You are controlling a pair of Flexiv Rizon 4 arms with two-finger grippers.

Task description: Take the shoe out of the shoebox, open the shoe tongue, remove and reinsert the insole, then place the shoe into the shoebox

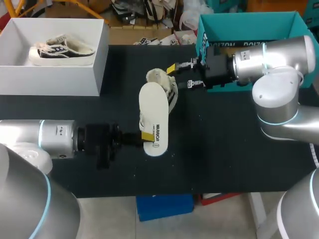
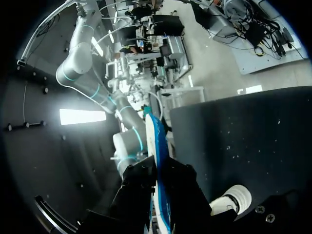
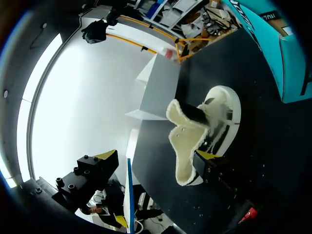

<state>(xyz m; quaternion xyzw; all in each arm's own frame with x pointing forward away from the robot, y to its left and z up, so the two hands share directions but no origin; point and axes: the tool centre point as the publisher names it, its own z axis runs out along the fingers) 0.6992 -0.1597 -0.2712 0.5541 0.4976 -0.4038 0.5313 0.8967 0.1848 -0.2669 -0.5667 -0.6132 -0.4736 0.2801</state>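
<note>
A fleece-lined shoe (image 1: 167,84) lies on the black table (image 1: 224,149), its tongue (image 3: 187,141) folded open. The white insole (image 1: 153,117) hangs over the shoe and reaches toward the table's front. My left gripper (image 1: 146,137) is shut on the insole's near end; in the left wrist view the insole (image 2: 158,156) runs edge-on out from between the fingers of the left gripper (image 2: 158,195). My right gripper (image 1: 182,74) stands open beside the shoe's far end with nothing between its fingers; in its wrist view the right gripper (image 3: 156,156) has one fingertip (image 3: 205,156) close to the tongue.
A white shoebox (image 1: 97,64) at the back left holds a second shoe (image 1: 62,50). A teal box (image 1: 249,27) stands at the back right, behind my right wrist.
</note>
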